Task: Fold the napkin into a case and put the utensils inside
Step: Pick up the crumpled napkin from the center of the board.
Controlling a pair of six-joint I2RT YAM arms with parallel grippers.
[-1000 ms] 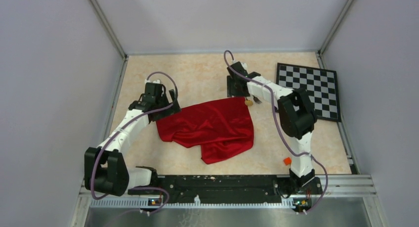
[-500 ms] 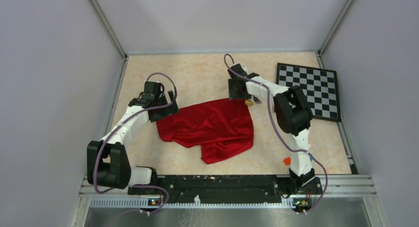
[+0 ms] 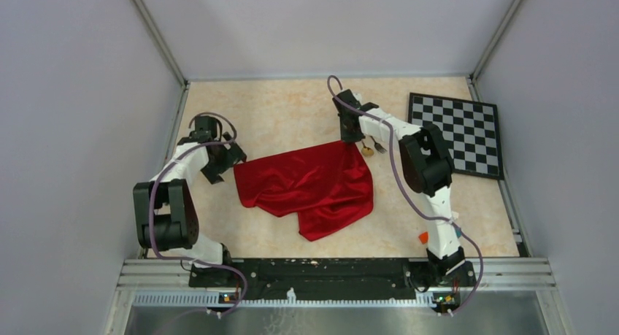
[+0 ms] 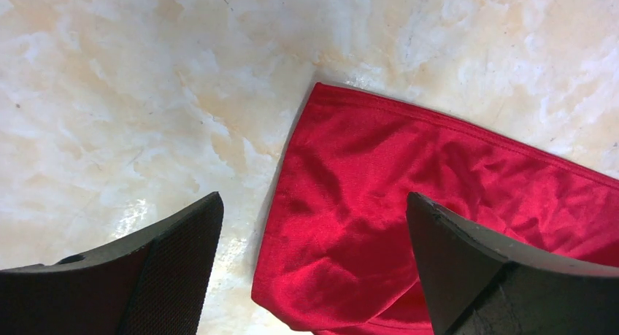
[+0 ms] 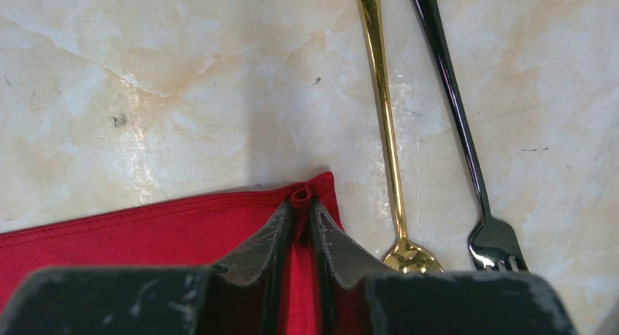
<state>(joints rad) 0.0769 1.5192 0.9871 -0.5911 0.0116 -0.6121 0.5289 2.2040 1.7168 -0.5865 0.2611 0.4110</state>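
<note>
Orange, a small block (image 3: 423, 237) sits closest to the arm bases, right of the napkin (image 3: 310, 189) and well apart from it. The napkin itself is a deep-red cloth spread loosely on the marbled table (image 3: 292, 116), rumpled, with one lobe hanging toward the near edge; it is not folded into a case.

Off the napkin's left edge is the left gripper (image 3: 221, 160), its jaws spread wide and holding nothing. Its wrist camera shows the napkin's left corner (image 4: 343, 203) lying on the table between the two dark fingers (image 4: 182, 247).

At the napkin's far right corner the right gripper (image 5: 301, 203) is clenched, its fingers nearly together with a small fold of the red hem pinched between them.

Just right of that pinched corner lies the gold spoon (image 5: 383, 116), close to the cloth but apart from it, its bowl at the gripper's end and its handle running away from the napkin. The dark fork (image 5: 452, 94) lies beside the spoon on the side away from the napkin, roughly parallel and not touching it.

Farther right of the napkin, well apart, rests a black-and-white checkered board (image 3: 456, 131).
</note>
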